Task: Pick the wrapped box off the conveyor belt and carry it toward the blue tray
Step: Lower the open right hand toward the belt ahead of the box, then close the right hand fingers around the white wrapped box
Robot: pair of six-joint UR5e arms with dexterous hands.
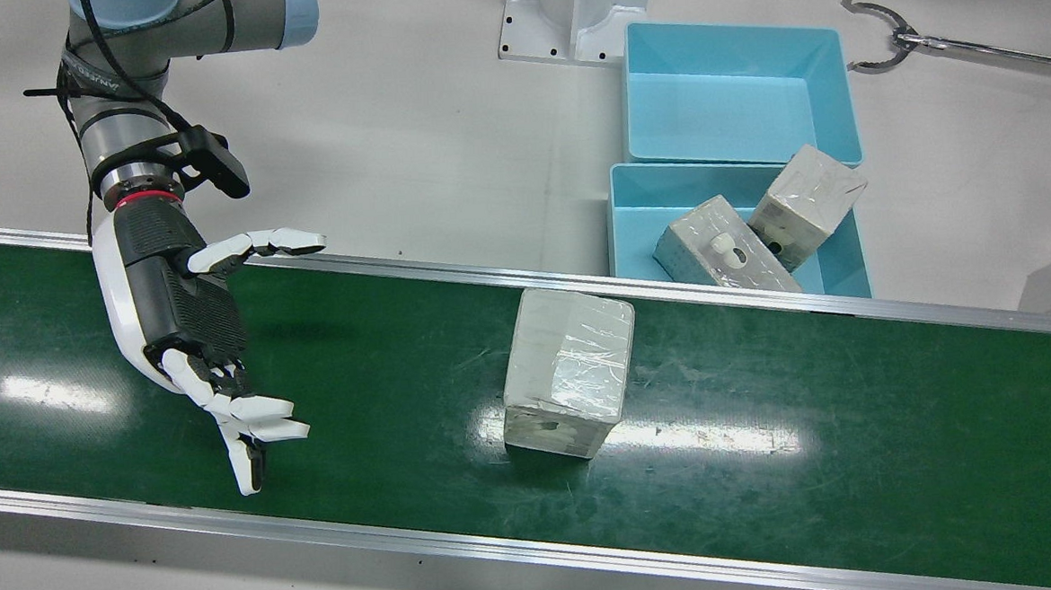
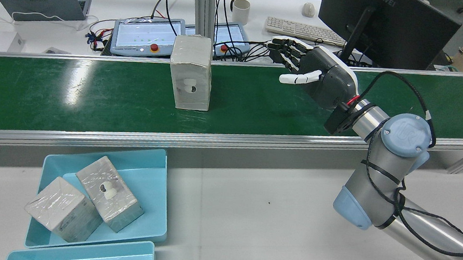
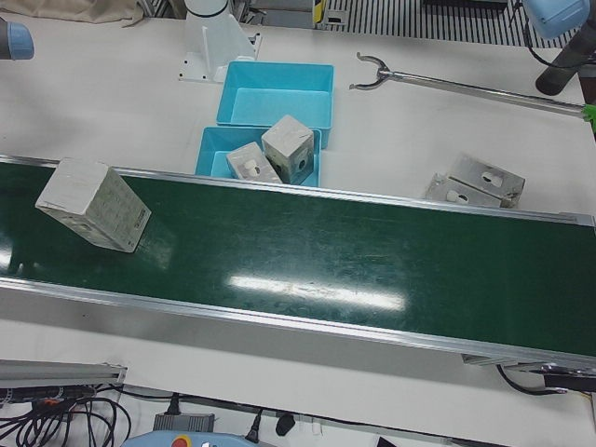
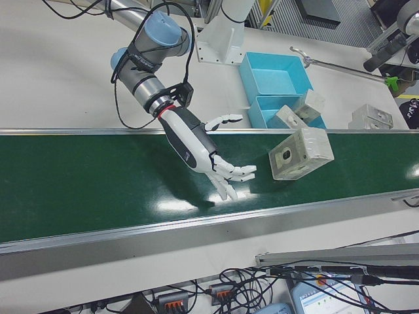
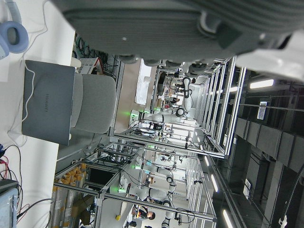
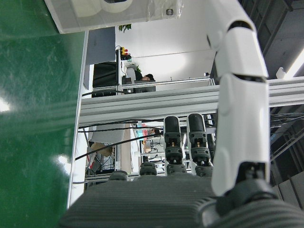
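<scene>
The wrapped box (image 1: 570, 369) stands on the green conveyor belt (image 1: 813, 460), a pale block under clear film; it also shows in the rear view (image 2: 190, 72) and the right-front view (image 4: 301, 154). My right hand (image 1: 194, 321) hovers open over the belt, fingers spread toward the box and well apart from it. Its own camera catches the box's edge (image 6: 114, 14) beyond the fingers (image 6: 240, 109). The blue tray (image 1: 638, 204) sits just past the belt's far rail. Of my left hand (image 5: 190, 23) only the dark palm edge shows, in its own camera.
Two wrapped boxes (image 1: 725, 248) (image 1: 804, 199) lie in the blue tray. A second blue tray (image 1: 735, 95) stands behind it. A metal grabber tool (image 1: 890, 38) lies on the table, and more wrapped boxes (image 3: 475, 186) rest beside the belt.
</scene>
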